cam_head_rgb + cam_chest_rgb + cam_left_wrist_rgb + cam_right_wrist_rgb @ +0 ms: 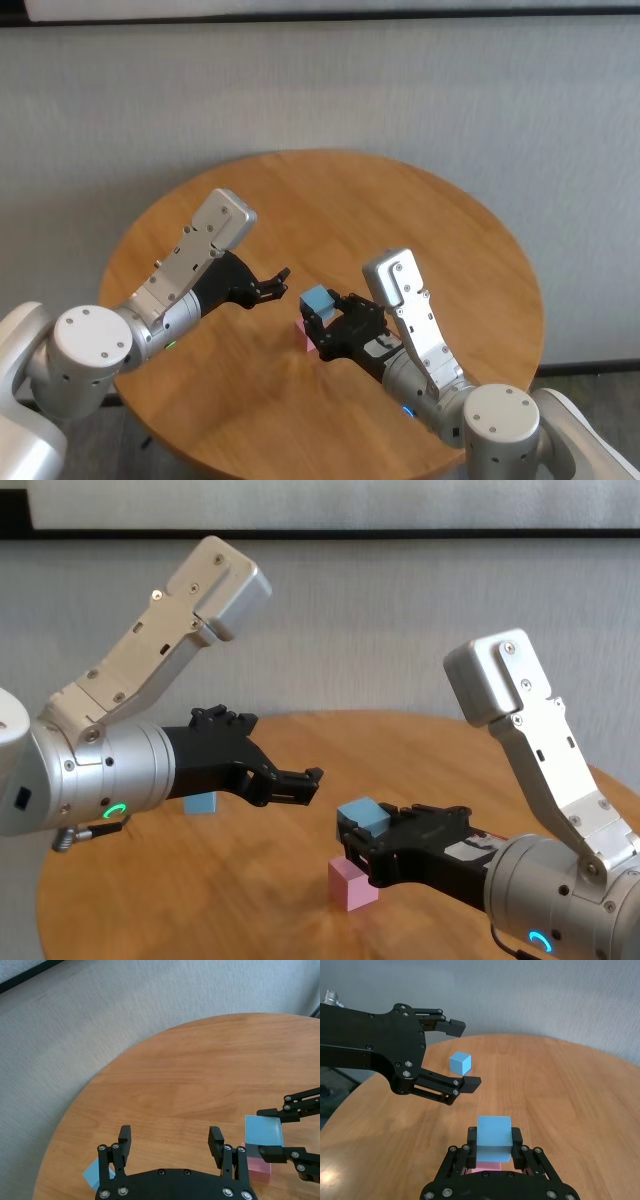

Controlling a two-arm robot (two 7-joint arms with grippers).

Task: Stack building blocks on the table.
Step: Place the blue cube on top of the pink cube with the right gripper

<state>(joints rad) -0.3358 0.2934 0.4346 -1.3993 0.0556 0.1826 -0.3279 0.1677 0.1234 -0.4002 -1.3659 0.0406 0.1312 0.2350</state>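
My right gripper (320, 308) is shut on a light blue block (316, 299), holding it just above the pale pink block (303, 337) that sits on the table (400, 210). The chest view shows a small gap between the held blue block (361, 815) and the pink block (352, 883). My left gripper (275, 283) hovers open and empty a little to the left, above the wood. A second light blue block (201, 802) rests on the table behind the left gripper; it shows in the right wrist view as a blue block (459, 1062) between the open fingers, farther off.
The round table's edge (100, 1072) curves close behind the left gripper, with grey wall beyond it. Bare wood (420, 230) stretches across the far and right parts of the top.
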